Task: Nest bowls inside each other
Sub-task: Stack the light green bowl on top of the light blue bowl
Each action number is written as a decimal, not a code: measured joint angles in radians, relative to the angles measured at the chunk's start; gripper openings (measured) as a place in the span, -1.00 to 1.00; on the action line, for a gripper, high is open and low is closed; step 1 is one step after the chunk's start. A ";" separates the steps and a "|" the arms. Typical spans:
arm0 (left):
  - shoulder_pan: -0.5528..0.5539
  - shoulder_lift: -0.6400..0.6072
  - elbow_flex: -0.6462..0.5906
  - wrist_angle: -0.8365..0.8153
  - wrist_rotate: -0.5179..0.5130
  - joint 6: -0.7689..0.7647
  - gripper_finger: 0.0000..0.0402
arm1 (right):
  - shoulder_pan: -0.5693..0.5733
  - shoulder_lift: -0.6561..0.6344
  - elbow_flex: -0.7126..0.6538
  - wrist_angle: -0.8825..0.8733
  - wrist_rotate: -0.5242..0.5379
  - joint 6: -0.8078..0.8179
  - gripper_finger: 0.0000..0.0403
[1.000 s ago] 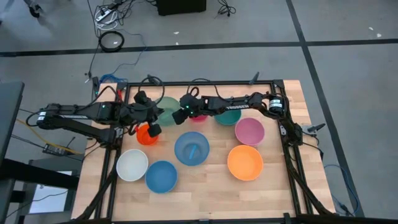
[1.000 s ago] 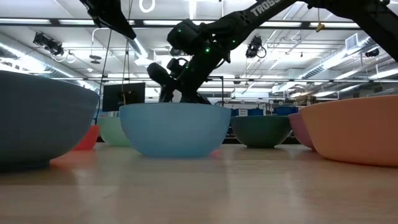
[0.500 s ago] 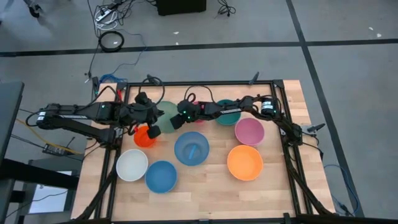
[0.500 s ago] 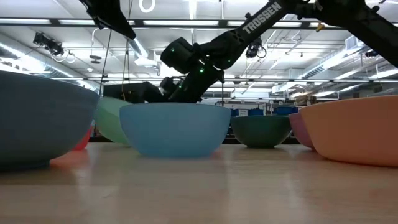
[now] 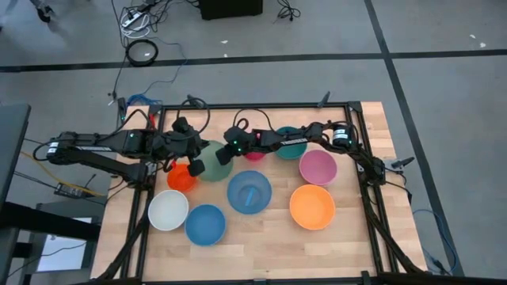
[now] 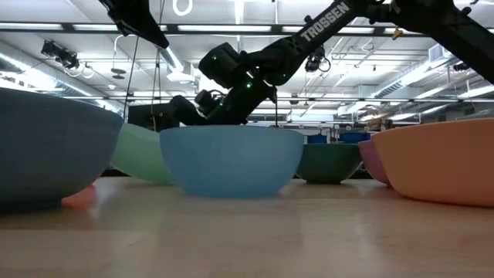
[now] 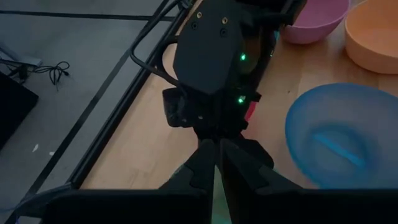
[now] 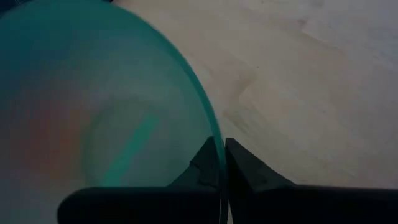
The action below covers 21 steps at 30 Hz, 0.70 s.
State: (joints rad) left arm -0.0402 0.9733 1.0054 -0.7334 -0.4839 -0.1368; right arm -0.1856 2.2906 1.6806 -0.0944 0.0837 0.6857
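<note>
High view: the green bowl (image 5: 214,162) lies tilted just behind the light blue bowl (image 5: 249,192). The right gripper (image 5: 225,153) is clamped on its rim; the left gripper (image 5: 196,165) hangs empty above the table.

Even overhead light falls from ceiling strips (image 6: 69,31), shadows are soft, and both wrist views are dim and blurred.

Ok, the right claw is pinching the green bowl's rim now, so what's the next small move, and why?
Probably lift the green bowl slightly. Right claw is shut on its rim, and it sits tilted between the red-orange bowl and light blue bowl, so raising clears them.
</note>
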 joint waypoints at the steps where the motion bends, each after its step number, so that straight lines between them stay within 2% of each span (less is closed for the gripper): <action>1: 0.000 0.000 0.000 0.000 0.000 -0.001 -0.83 | -0.001 0.000 0.000 0.011 0.000 0.001 -0.98; 6: 0.000 0.000 0.000 -0.003 0.007 -0.003 -0.83 | -0.002 -0.009 0.000 0.070 -0.018 -0.021 -0.99; 11: 0.000 0.000 0.000 -0.028 0.087 -0.005 -0.83 | -0.001 -0.088 0.001 0.020 -0.006 -0.107 -0.99; 16: 0.000 -0.005 0.000 -0.088 0.168 -0.028 -0.83 | 0.021 -0.221 0.002 -0.190 0.023 -0.238 -1.00; 21: -0.002 -0.007 0.000 -0.125 0.322 -0.030 -0.83 | 0.102 -0.341 0.002 -0.439 0.015 -0.315 -1.00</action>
State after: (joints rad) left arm -0.0418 0.9661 1.0050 -0.8579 -0.1624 -0.1667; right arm -0.0834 1.9493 1.6829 -0.5333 0.0986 0.3707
